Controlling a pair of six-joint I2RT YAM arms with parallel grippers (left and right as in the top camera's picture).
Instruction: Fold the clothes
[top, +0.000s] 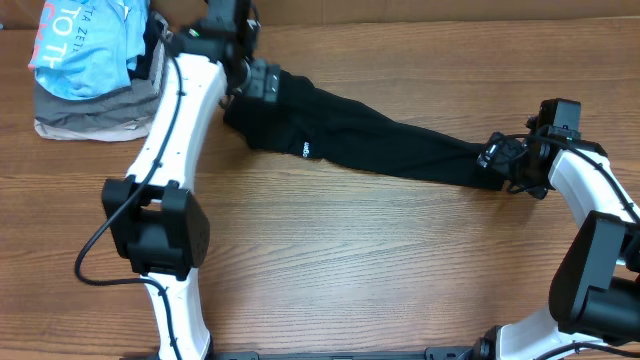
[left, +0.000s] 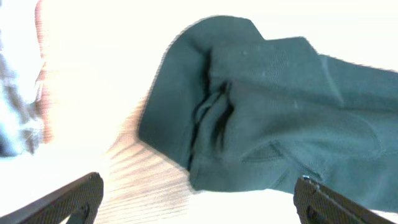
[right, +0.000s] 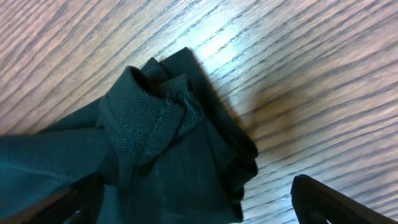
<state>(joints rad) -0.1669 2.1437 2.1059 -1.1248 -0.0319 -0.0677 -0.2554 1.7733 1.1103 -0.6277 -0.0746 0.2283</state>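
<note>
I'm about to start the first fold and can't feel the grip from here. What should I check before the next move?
1. Left hand open: ok, spread wide, shirt end ahead of it unclamped.
2. Right hand open: ok, spread wide around the bunched end.
3. Black shirt laid flat: not ok, it is roped into a narrow diagonal band with both ends crumpled.
4. Logo patch found: ok, faces up near the left hand's end.
5. Sleeves and hem located: cannot tell, lost in the folds.
6. Light blue shirt and grey-beige garments out of the way: ok, stacked together, apart from the black shirt.
</note>
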